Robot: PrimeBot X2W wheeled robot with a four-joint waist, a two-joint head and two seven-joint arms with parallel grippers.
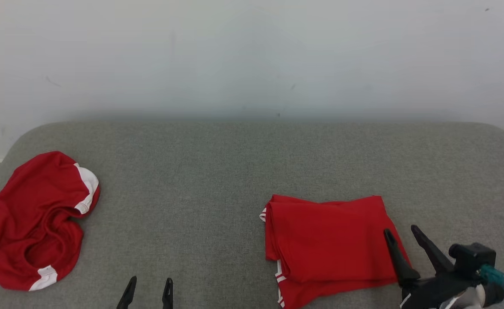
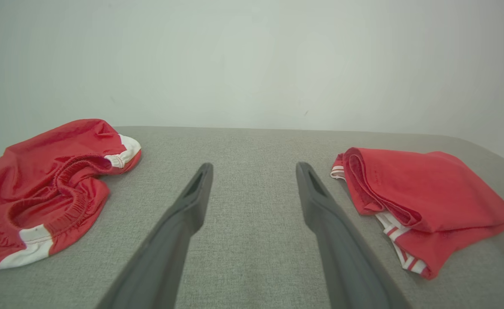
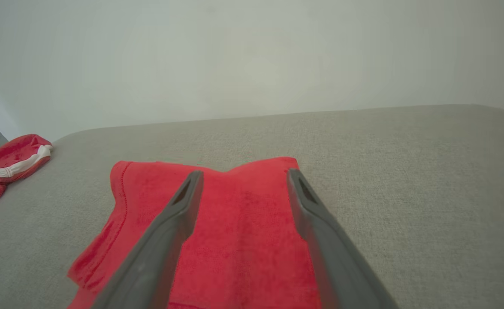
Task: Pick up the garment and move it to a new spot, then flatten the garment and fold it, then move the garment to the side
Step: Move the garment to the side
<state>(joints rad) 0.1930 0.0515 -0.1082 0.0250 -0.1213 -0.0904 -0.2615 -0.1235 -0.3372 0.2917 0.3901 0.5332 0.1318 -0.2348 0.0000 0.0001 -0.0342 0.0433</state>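
Right gripper [image 1: 400, 230], fingers spread and empty, hangs over the right edge of the folded red garment [image 1: 329, 236] on the grey table [image 1: 234, 171]. Most of the cloth lies to its left. Left gripper [image 1: 151, 280], also spread, is well apart, so I'd go with the right arm.

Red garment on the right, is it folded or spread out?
Folded: the right garment lies as a neat rectangle, layers stacked at its left edge.

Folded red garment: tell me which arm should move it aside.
Right, probably. The right gripper, fingers open, hangs over the right edge of the folded red garment. The left gripper is open too, but over bare grey surface, between that garment and the crumpled garment.
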